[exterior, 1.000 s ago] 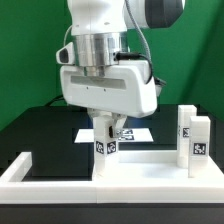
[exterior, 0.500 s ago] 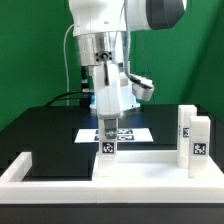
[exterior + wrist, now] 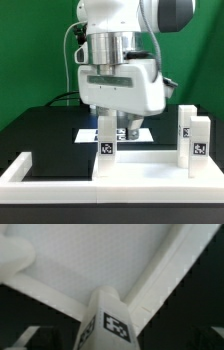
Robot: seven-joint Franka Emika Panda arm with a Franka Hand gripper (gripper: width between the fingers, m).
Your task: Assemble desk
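The white tabletop panel [image 3: 150, 160] lies flat inside the border wall; in the wrist view it fills the upper part [image 3: 90, 263]. One white leg block [image 3: 104, 143] with a tag stands upright on the panel's end at the exterior view's left, and it also shows in the wrist view [image 3: 112, 325]. My gripper [image 3: 115, 128] hangs straight over this leg, which sits between its fingers in the wrist view [image 3: 122, 341]. The dark fingers [image 3: 28, 339] stand off both sides of the leg with gaps, so the gripper is open. Two more tagged legs [image 3: 197, 140] stand upright at the right.
The low white U-shaped border wall [image 3: 20, 170] runs along the front and both sides. The marker board [image 3: 88, 133] lies on the black table behind the gripper. A green backdrop is behind. A rounded white shape [image 3: 12, 252] shows at the wrist view's edge.
The gripper hand has turned about a quarter turn over the leg, from edge-on half a second ago to broadside now. The leg and the other parts have not moved.
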